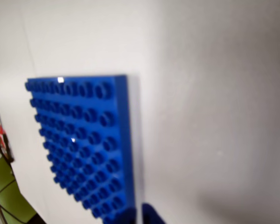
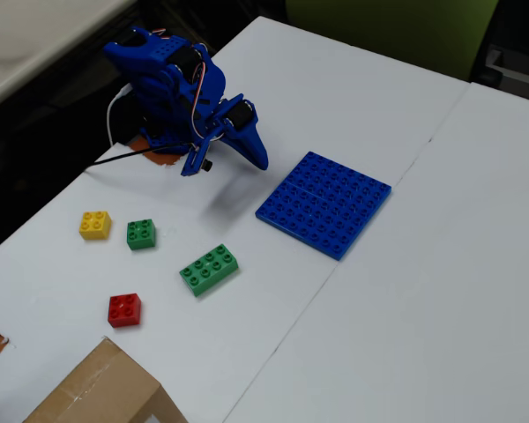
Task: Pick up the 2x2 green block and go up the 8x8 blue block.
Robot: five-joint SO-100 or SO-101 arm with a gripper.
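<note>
The 2x2 green block [image 2: 141,233] lies on the white table at the left of the fixed view, next to a yellow brick; the wrist view does not show it. The 8x8 blue block [image 2: 324,203] lies flat near the table's middle and fills the left half of the wrist view [image 1: 84,144]. My gripper [image 2: 259,161] hangs from the folded blue arm, low over the table between the arm's base and the blue plate's left corner. Its fingers look closed together and empty. Only two dark blue fingertips show at the wrist view's bottom edge.
A yellow brick [image 2: 94,225], a red brick [image 2: 124,309] and a longer 2x4 green brick [image 2: 209,269] lie at the left front. A cardboard box [image 2: 101,392] stands at the bottom edge. A seam between two tabletops [image 2: 370,220] runs diagonally past the plate.
</note>
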